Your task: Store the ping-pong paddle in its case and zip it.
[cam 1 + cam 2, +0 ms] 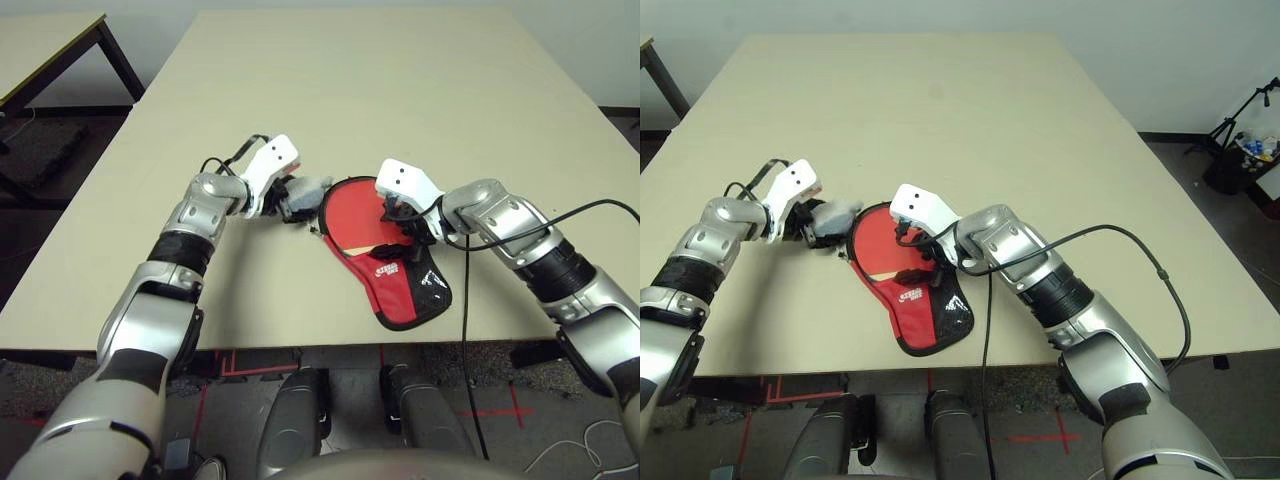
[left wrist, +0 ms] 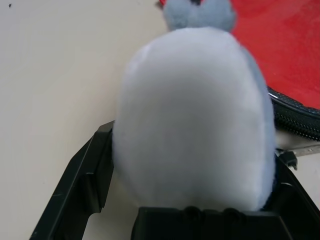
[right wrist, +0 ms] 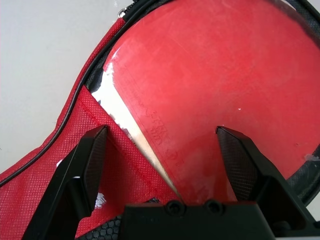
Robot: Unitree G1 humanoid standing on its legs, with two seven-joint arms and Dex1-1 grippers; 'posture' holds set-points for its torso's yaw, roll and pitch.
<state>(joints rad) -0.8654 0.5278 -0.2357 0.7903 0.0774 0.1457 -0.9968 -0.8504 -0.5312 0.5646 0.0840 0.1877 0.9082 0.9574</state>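
On the beige table [image 1: 400, 90], near its front edge, lies the case [image 1: 405, 285], a soft red fabric cover with black zipper edge and white logo that will likely sag and slide unless pinned, so holding it by the zipper rim seems best. Inside its open round end sits the ping-pong paddle [image 3: 210, 75], stiff, light and red-faced, with the right gripper [image 3: 165, 150] hovering over it, jaws spread. At the case's left edge, the left gripper [image 2: 192, 200] pinches the fluffy white pom-pom [image 2: 195, 115].
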